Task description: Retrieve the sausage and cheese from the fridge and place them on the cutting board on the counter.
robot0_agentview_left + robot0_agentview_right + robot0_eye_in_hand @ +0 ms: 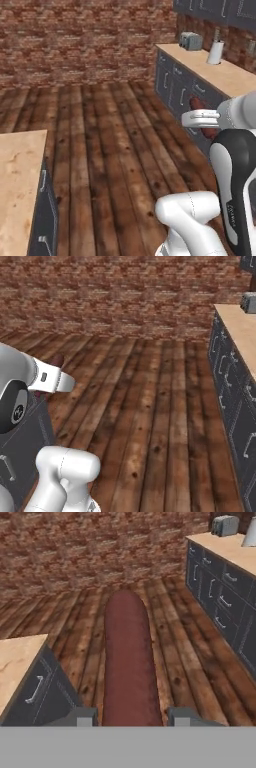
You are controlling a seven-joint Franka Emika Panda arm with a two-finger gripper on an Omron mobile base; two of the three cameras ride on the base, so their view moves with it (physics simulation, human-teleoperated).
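Observation:
My gripper (132, 717) is shut on the sausage (127, 662), a dark reddish-brown link that juts straight out between the two fingers. It hangs in the air above the wooden floor. From the left base view the gripper (202, 120) sits at the right, with the sausage (197, 103) poking above and below the white finger. In the right base view the sausage (56, 361) tip peeks over the gripper (56, 379) at the left. A tan counter (220, 72) runs along the right wall. The cheese, the fridge and the cutting board are out of view.
A silver toaster (190, 40) and a white roll (215, 52) stand on the right counter. Another tan worktop (20, 175) over dark cabinets lies at the lower left. Open plank floor (110, 130) stretches to a brick wall (85, 40).

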